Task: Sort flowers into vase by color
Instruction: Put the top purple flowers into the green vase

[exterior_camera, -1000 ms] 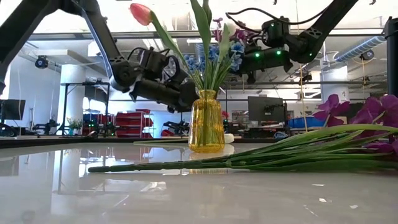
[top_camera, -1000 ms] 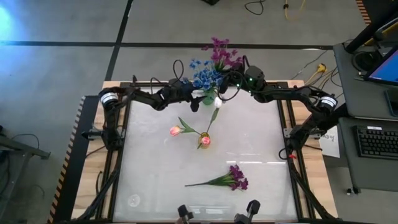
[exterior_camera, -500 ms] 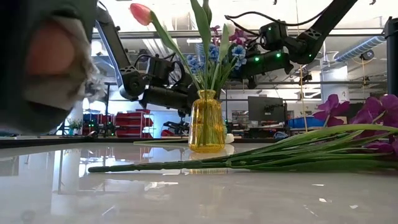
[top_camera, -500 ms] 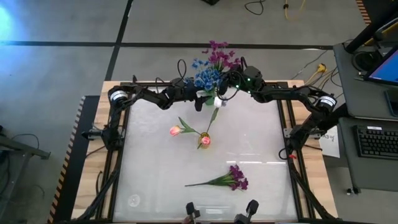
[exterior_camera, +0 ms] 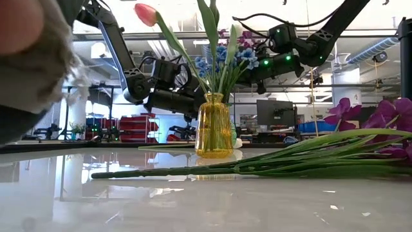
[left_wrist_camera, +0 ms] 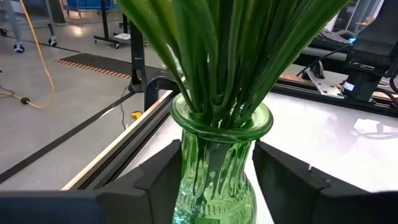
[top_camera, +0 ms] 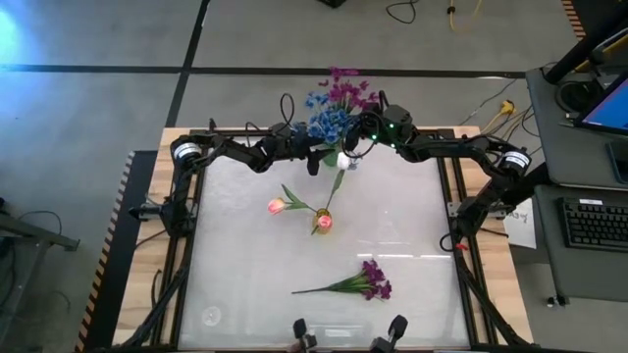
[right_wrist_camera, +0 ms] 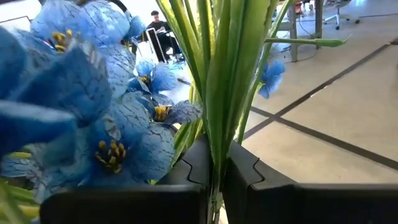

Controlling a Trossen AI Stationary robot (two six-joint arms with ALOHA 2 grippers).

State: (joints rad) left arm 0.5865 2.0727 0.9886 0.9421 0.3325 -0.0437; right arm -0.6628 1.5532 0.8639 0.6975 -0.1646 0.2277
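Observation:
A glass vase [top_camera: 330,155] stands at the table's far middle, full of green stems. Blue blossoms [top_camera: 324,120] and purple blossoms [top_camera: 345,90] top the bunch. Pink tulips and a white one stand in a separate yellow vase nearer the front. My left gripper [left_wrist_camera: 217,186] reaches in level from the left and is closing on the vase [left_wrist_camera: 214,155]. My right gripper [right_wrist_camera: 217,177] comes from the right, higher up, shut on the stems under the blue blossoms [right_wrist_camera: 93,124]. A purple sprig [top_camera: 358,284] lies flat on the table near the front. My left gripper has the vase's ribbed body just under the neck [left_wrist_camera: 186,177] between its two fingers [left_wrist_camera: 158,186], one on each side. The fingers come in level from the table's left. The vase stands upright on the table. My right gripper pinches a bundle of green stems [right_wrist_camera: 217,140] between its two fingers [right_wrist_camera: 186,171], below the blue blossoms. The fingers come level from the table's right and lie across the stems. The stems stay near upright, their lower ends in the vase.
The purple sprig [exterior_camera: 360,138] lies across the front right, its stem end [exterior_camera: 103,174] pointing left. A blurred hand and sleeve [exterior_camera: 32,58] show close to the low camera at the left. The middle of the table [top_camera: 392,226] holds the yellow vase with tulips.
My left gripper has moved toward the vase and a little down, ending with its fingers at the vase's sides. A person's blurred hand has come into the low view at the left. The vase and the sprig on the table have stayed put.

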